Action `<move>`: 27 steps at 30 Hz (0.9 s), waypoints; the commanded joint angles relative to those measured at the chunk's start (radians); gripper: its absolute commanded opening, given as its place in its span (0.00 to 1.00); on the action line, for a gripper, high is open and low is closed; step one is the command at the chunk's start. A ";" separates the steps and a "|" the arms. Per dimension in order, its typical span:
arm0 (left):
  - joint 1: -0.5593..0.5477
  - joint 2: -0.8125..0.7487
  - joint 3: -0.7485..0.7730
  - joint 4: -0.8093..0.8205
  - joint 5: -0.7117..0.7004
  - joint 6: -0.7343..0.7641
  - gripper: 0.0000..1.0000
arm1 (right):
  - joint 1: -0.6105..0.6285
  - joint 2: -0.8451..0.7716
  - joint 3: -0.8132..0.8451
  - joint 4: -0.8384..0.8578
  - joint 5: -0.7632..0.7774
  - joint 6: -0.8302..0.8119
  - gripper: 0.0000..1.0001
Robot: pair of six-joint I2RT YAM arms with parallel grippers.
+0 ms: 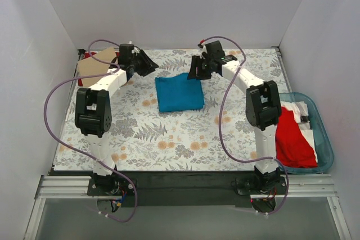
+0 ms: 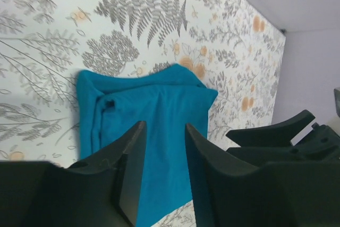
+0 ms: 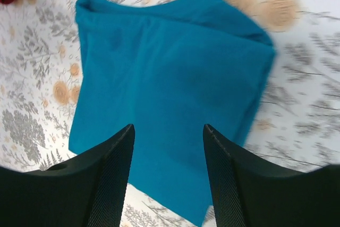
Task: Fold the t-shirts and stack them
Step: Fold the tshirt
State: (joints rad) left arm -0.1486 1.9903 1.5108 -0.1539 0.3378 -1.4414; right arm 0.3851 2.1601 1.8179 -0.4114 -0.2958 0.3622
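- Top view: teal shirt (image 1: 179,93) lies folded into a near-square at the middle of the far half of the tablecloth (image 1: 169,139). It is turned slightly off the table edges and has no clear long axis.
- Tan shirt (image 1: 93,64) lies folded at the far left corner. A red shirt (image 1: 292,139) sits in the tub (image 1: 325,144) at the right edge.
- Left gripper (image 1: 142,64) and right gripper (image 1: 198,69) flank the teal shirt's far corners. White walls (image 1: 180,9) close in the table.
- Left wrist: left gripper (image 2: 164,131) has its fingers a narrow gap apart with nothing between them. The teal shirt (image 2: 159,99) lies below, layered folds at its left edge.
- Right wrist: right gripper (image 3: 169,131) has its fingers spread wider and empty, over the teal shirt (image 3: 170,62). They do not touch it.
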 commanded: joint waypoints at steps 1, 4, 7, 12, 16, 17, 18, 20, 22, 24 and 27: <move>-0.061 0.007 -0.009 -0.029 -0.037 0.052 0.31 | 0.054 -0.003 -0.028 0.039 0.063 -0.028 0.59; -0.085 0.054 0.022 -0.003 -0.020 0.065 0.29 | 0.083 0.021 -0.042 0.045 0.063 -0.028 0.58; -0.082 0.120 0.045 0.022 -0.040 0.052 0.29 | 0.095 0.032 -0.080 0.063 0.063 -0.025 0.57; -0.045 0.258 0.120 0.008 -0.069 -0.031 0.20 | 0.104 0.021 -0.179 0.074 0.083 -0.028 0.56; -0.019 0.315 0.132 0.013 -0.065 -0.062 0.17 | 0.106 -0.009 -0.261 0.091 0.099 -0.042 0.56; -0.019 0.314 0.135 0.014 -0.062 -0.062 0.17 | 0.106 -0.013 -0.273 0.091 0.103 -0.043 0.56; -0.017 0.314 0.138 0.020 -0.059 -0.063 0.17 | 0.107 -0.017 -0.290 0.094 0.103 -0.045 0.56; -0.017 0.306 0.146 0.024 -0.037 -0.063 0.17 | 0.107 -0.017 -0.304 0.095 0.103 -0.046 0.56; -0.013 0.294 0.158 0.024 -0.020 -0.062 0.18 | 0.110 -0.023 -0.321 0.094 0.107 -0.049 0.55; -0.003 0.257 0.167 0.017 -0.002 -0.048 0.21 | 0.112 -0.039 -0.331 0.095 0.107 -0.051 0.55; 0.006 0.179 0.163 -0.015 -0.012 -0.019 0.34 | 0.110 -0.052 -0.322 0.097 0.096 -0.057 0.56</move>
State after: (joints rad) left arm -0.1684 2.2932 1.6413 -0.1265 0.3531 -1.4979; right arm 0.4927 2.1269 1.5276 -0.2279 -0.2287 0.3328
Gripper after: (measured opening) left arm 0.300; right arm 0.555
